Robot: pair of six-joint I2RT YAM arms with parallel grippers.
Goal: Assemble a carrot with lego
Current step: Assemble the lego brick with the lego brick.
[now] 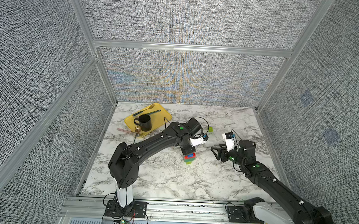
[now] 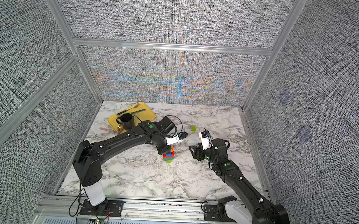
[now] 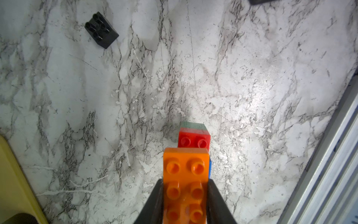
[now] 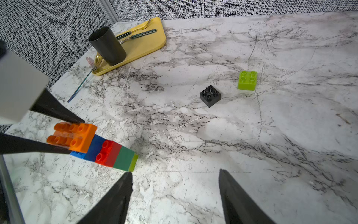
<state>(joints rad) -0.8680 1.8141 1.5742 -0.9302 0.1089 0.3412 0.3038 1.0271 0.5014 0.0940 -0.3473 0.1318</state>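
Note:
The carrot [image 4: 108, 153] is a stack with lime at the foot, then dark green, red, blue and an orange brick [image 3: 186, 170] on top; in both top views it [image 1: 190, 158] [image 2: 168, 157] stands mid-table. My left gripper [image 3: 185, 181] [image 4: 71, 135] comes down from above and is shut on the orange brick. My right gripper [image 4: 175, 172] [image 1: 214, 153] hovers to the stack's right, open and empty. A loose black lego brick [image 4: 210, 96] [image 3: 101, 30] and a loose lime brick [image 4: 247, 80] [image 1: 210, 129] lie further back.
A yellow tray [image 1: 165, 116] at the back left holds a black mug [image 1: 145, 122] and cutlery [image 4: 139, 34]. A spoon [image 4: 79, 87] and a pink strip [image 1: 123, 131] lie beside the tray. Fabric walls close in three sides; a metal rail [image 1: 169, 209] runs along the front.

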